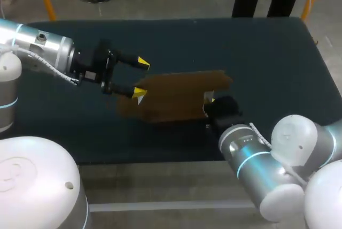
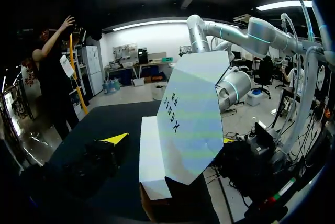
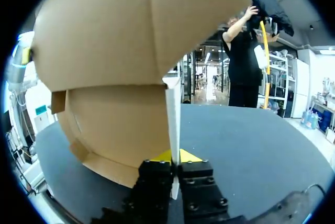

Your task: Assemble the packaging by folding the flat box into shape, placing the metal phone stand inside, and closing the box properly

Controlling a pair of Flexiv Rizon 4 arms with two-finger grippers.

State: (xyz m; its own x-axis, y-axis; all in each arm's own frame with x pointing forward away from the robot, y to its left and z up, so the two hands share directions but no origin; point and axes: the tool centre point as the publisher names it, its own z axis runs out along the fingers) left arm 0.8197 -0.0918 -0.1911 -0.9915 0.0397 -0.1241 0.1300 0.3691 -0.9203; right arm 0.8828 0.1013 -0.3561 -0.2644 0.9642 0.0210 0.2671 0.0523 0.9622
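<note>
The flat cardboard box [image 1: 179,96] is white outside and brown inside, and it stands raised off the dark table at mid-table. My right gripper [image 1: 211,102] is shut on the box's right edge. In the right wrist view the gripper [image 3: 175,157] pinches a thin white panel, with the brown box [image 3: 131,51] rising ahead of it. My left gripper [image 1: 141,78] is open at the box's left end, its lower fingertip [image 1: 140,93] against the edge. The left wrist view has the box's white printed face [image 2: 191,124] between its spread fingers [image 2: 116,138]. No metal phone stand is in view.
The dark table [image 1: 256,52] stretches bare behind and to the right of the box. Its front edge [image 1: 160,160] runs just below the box, near my right arm's wrist.
</note>
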